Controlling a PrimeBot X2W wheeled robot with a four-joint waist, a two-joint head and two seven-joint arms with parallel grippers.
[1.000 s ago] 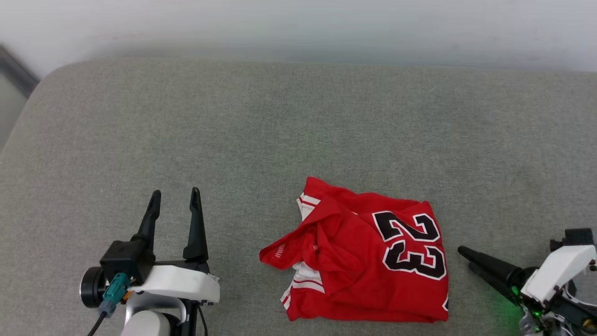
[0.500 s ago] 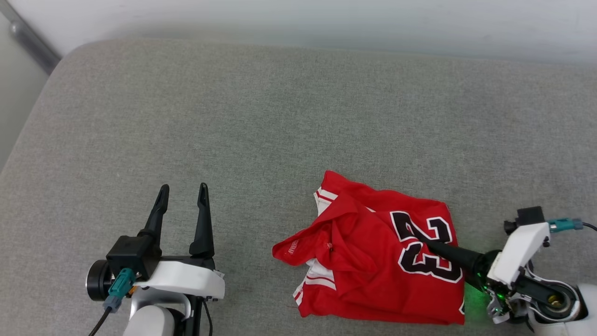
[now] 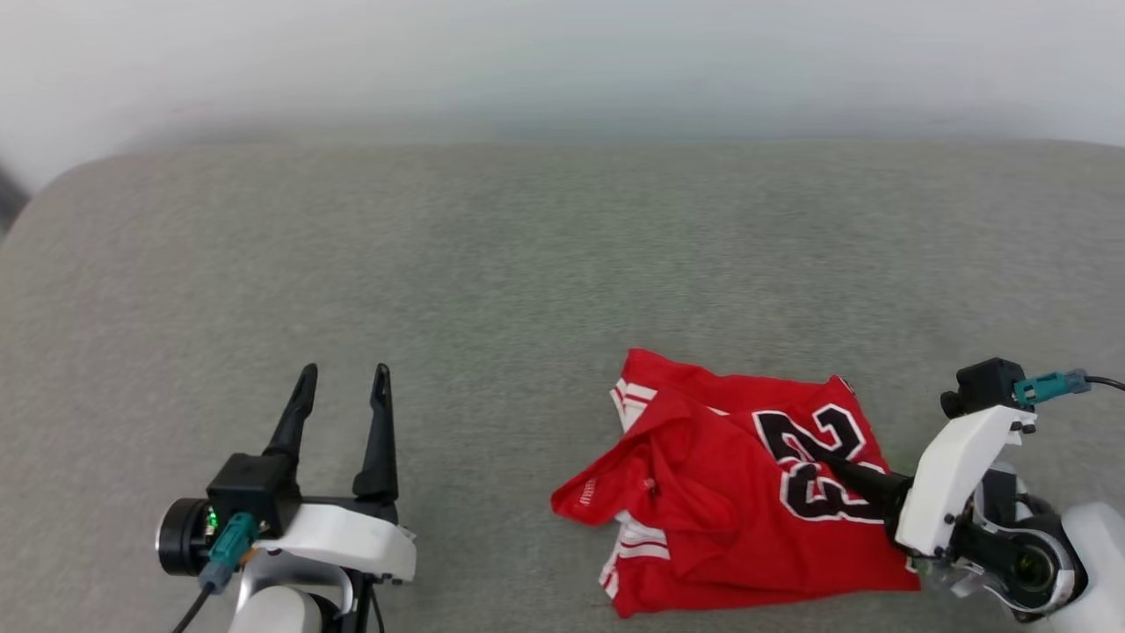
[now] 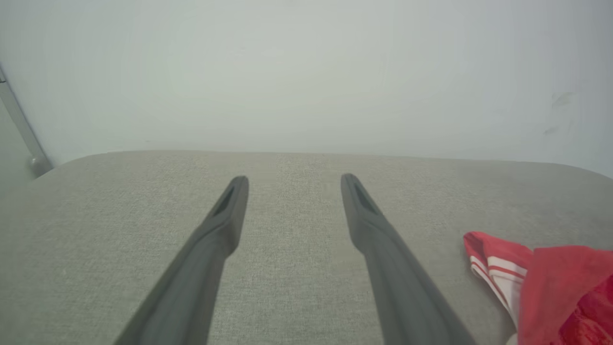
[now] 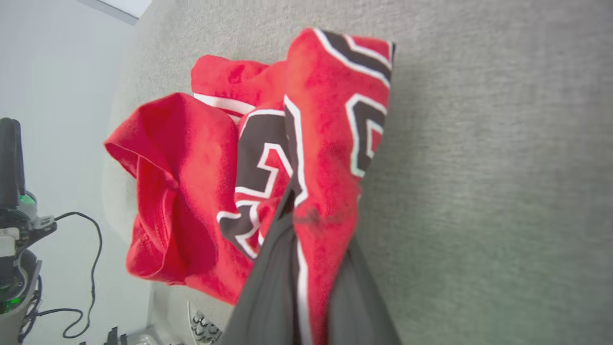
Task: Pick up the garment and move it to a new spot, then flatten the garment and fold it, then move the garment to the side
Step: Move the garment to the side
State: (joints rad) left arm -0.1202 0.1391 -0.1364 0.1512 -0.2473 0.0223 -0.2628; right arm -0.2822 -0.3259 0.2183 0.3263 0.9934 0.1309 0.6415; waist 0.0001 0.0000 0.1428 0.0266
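Observation:
The garment (image 3: 703, 492) is a crumpled red jersey with white striped trim and a black "23", lying on the grey cushion (image 3: 527, 264) at the lower right of the head view. My right gripper (image 3: 826, 459) reaches in from the right and is shut on the garment's fabric at the number print; the right wrist view shows a fold of the garment (image 5: 316, 158) pinched between its fingers (image 5: 268, 287). My left gripper (image 3: 343, 391) stands open over bare cushion at the lower left, apart from the cloth. In the left wrist view the garment (image 4: 541, 278) edges in at the right of the left gripper (image 4: 292, 184).
The grey cushion stretches wide to the left and back, ending at a pale wall (image 3: 562, 61). Its rounded left corner (image 3: 53, 185) drops off at the far left. A black cable (image 5: 81, 268) hangs beside the robot's base.
My right gripper moved in from the cushion's right side onto the number print and shut on the fabric. The head camera shifted, so the whole picture moved. The left gripper stayed open.

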